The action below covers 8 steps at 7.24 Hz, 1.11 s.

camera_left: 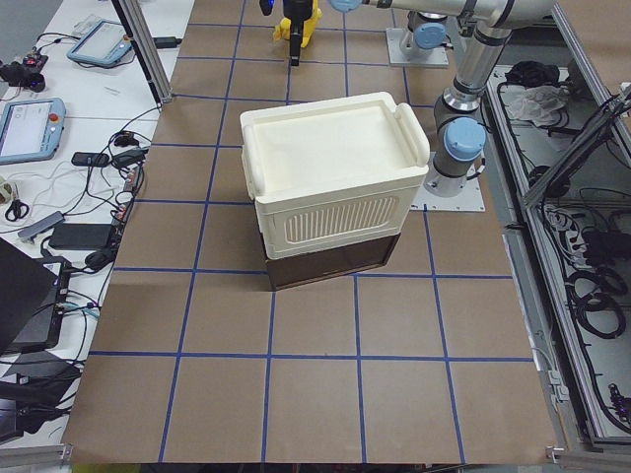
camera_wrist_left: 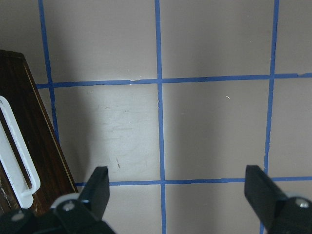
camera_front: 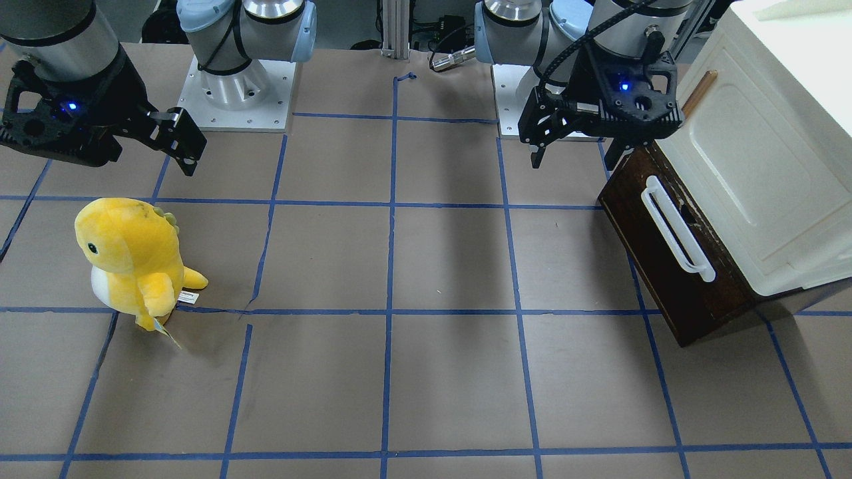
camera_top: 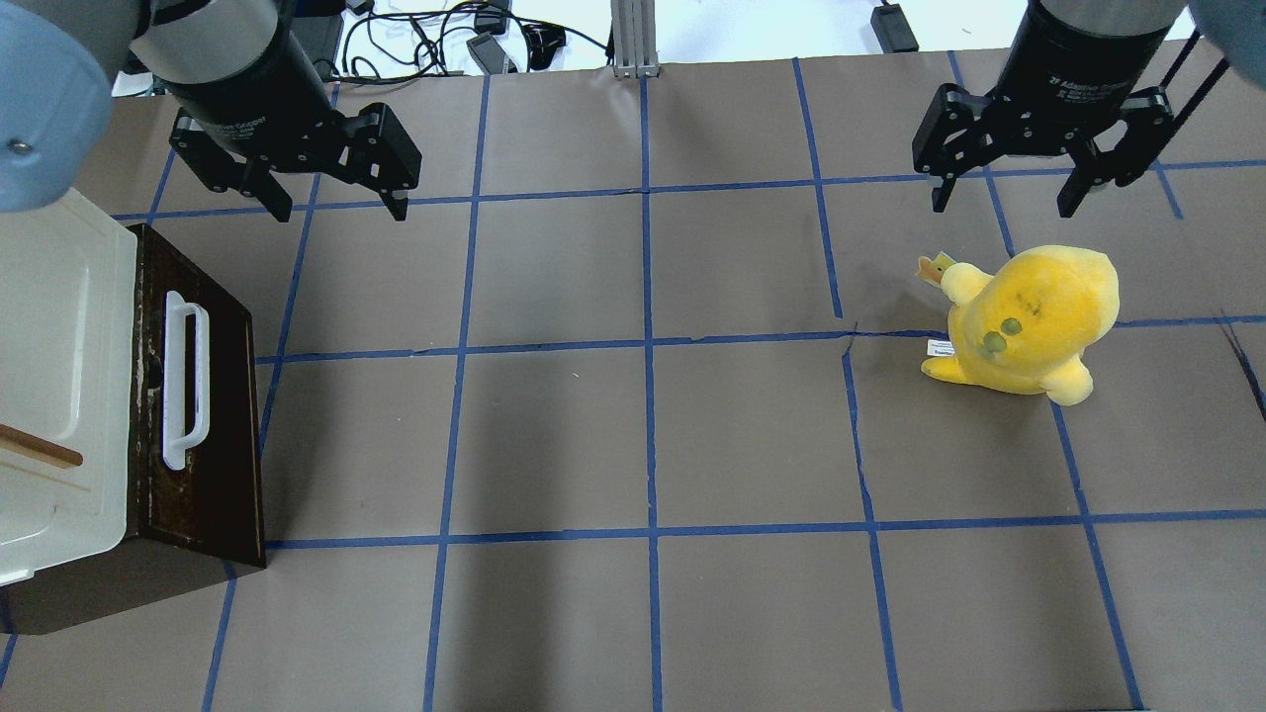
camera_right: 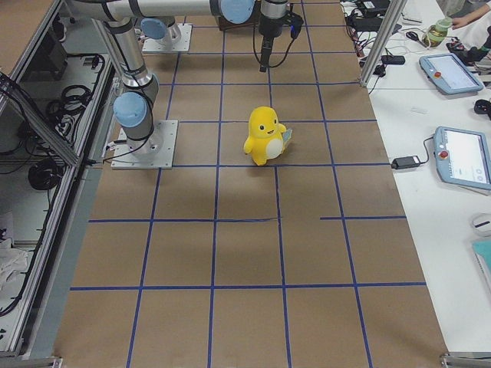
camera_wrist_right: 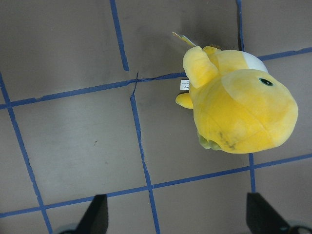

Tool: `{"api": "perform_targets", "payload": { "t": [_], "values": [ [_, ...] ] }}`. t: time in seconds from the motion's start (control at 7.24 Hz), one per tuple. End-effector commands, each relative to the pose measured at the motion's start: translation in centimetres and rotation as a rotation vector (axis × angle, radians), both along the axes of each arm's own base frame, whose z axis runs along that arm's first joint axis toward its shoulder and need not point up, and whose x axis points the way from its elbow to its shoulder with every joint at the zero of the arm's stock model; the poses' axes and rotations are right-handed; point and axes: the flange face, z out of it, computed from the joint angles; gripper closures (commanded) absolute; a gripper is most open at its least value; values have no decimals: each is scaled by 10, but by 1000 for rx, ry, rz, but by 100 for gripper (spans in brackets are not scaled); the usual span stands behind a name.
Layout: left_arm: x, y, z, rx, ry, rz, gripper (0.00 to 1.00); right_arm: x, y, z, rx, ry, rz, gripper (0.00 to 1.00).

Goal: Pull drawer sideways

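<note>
The drawer [camera_top: 213, 435] has a dark brown front and a long white bar handle [camera_top: 185, 381], and sits at the base of a cream cabinet [camera_top: 49, 346] at the table's left edge. It also shows in the front-facing view [camera_front: 665, 279] and the left wrist view [camera_wrist_left: 22, 117]. My left gripper [camera_top: 341, 208] is open and empty. It hovers above the table past the drawer's far end, apart from the handle [camera_front: 675, 229]. My right gripper [camera_top: 1003, 203] is open and empty above the table, just beyond a yellow plush.
A yellow plush dinosaur [camera_top: 1029, 316] stands on the right half of the brown table with blue tape lines; it also shows in the right wrist view [camera_wrist_right: 239, 112]. The cabinet door carries a small wooden handle [camera_top: 40, 450]. Both arm bases [camera_front: 236, 86] stand at the robot side.
</note>
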Motion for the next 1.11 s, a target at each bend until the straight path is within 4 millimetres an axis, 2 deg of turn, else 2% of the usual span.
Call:
{"api": "perform_targets", "payload": {
  "t": [0.0, 0.97],
  "values": [
    [0, 1, 1, -2, 1, 2, 0, 0, 0, 0, -1, 0, 0, 0],
    [0, 7, 5, -8, 2, 11, 0, -1, 0, 0, -1, 0, -1, 0]
  ]
}}
